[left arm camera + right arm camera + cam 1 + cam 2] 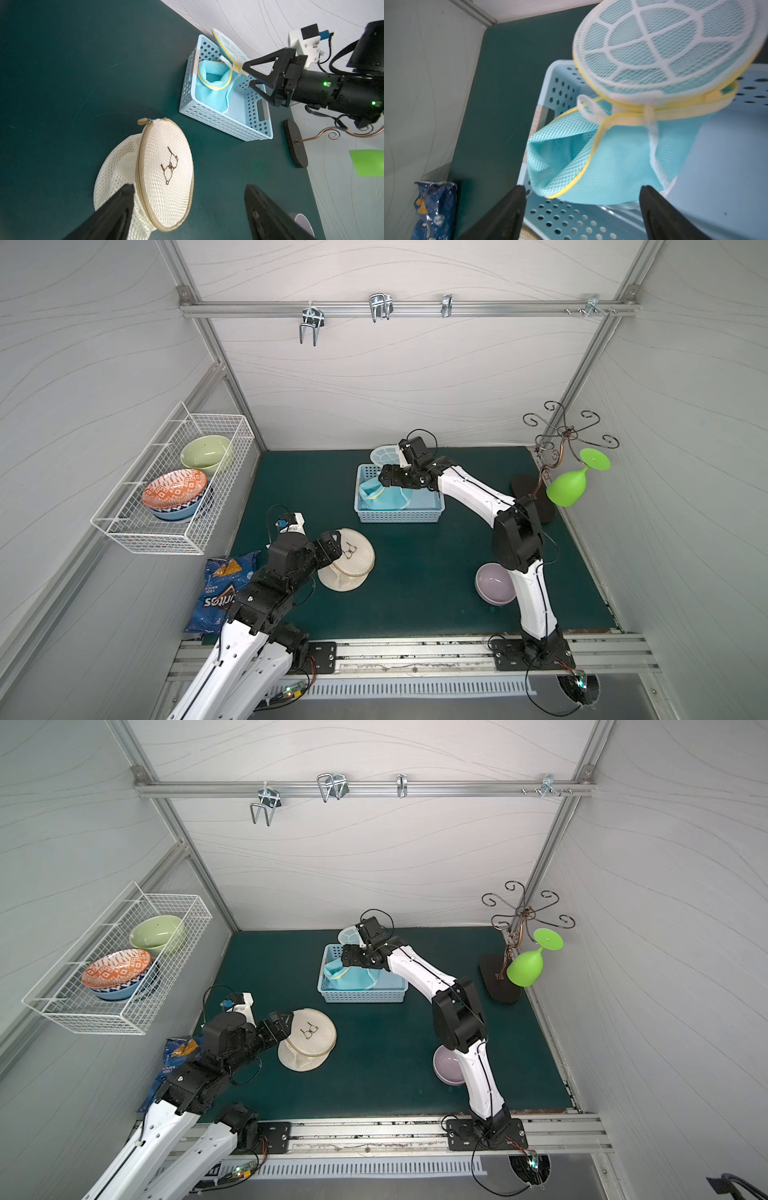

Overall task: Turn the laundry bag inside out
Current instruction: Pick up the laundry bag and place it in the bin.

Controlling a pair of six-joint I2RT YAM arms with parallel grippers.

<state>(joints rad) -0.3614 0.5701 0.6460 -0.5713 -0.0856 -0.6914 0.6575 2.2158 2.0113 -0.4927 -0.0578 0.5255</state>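
Both wide open and empty, the right gripper (582, 187) faces the mouth of the blue laundry bag (612, 162) in the basket (562, 218), while the left gripper (189, 185) straddles the rim of the cream bag (164, 176).

White-shelled left arm (232, 659) and right arm (469, 489), bulky black joints (517, 539), black triangular-fingered right gripper (247, 74), small green lights (324, 83).

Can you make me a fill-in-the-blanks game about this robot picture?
The blue laundry bag sits in the light blue ____.
The cream mesh bag has tiny ____ stitched on it.
The cup hanging on the metal stand is ____.
The left claw and right claw are both ____.
Missing words: basket, glasses, green, open.
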